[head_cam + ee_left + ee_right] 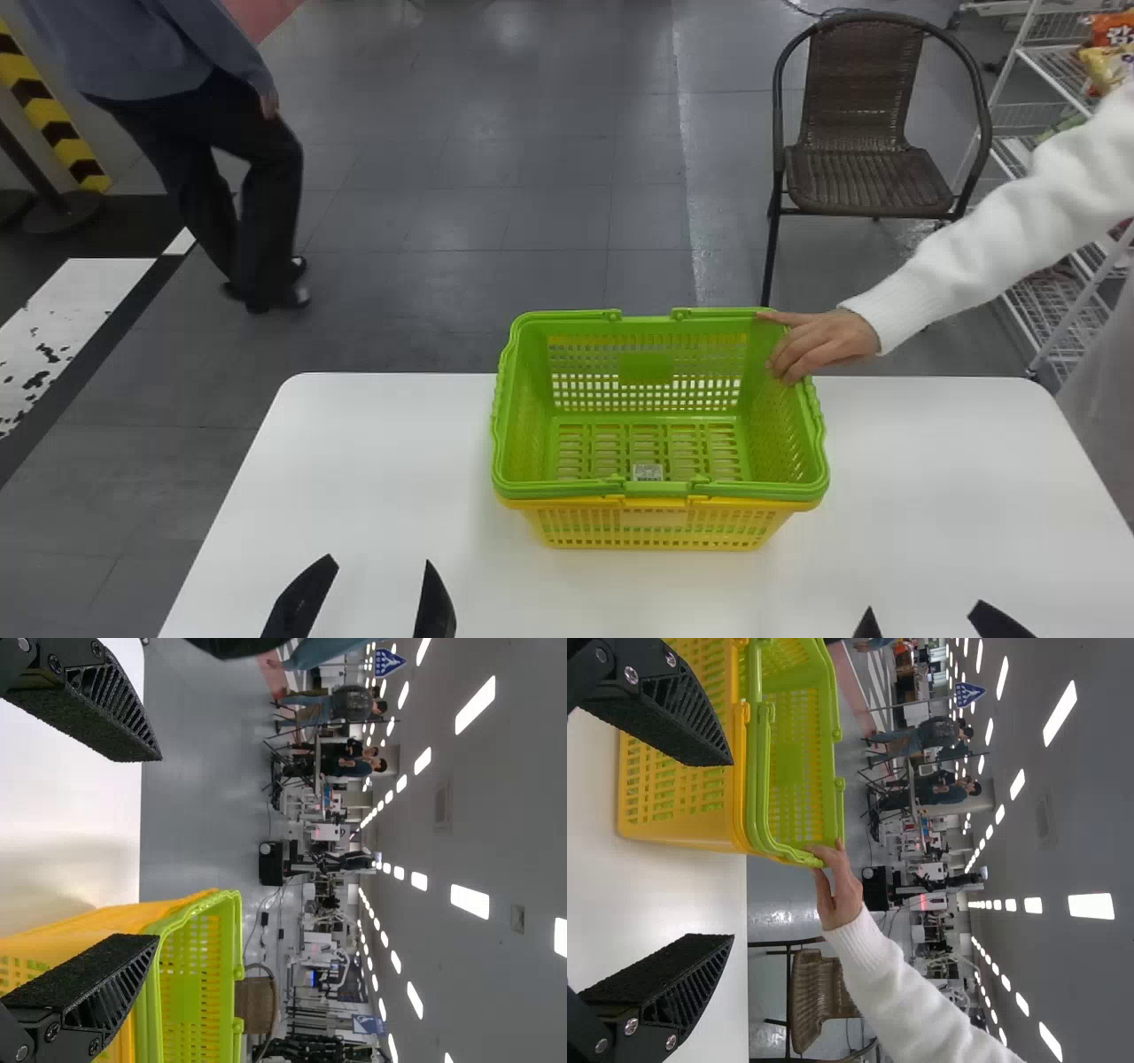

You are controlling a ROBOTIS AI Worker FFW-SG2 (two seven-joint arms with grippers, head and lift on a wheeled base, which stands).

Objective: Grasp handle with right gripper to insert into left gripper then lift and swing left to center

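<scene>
White tabletop (390,443) holds a green basket (646,368), stacked inside a yellow basket (656,517), as I stand by remotely, left gripper (380,562) and right gripper (922,606) on the near side, each with fingers apart around nothing. A person's hand (819,344) touches the green basket's far right corner. Handle (657,488) lies folded at the near rim, so I judge grasp, handover, lift and swing all ahead; tabletop extends leftward, giving me room, its far edge close behind the stack
</scene>
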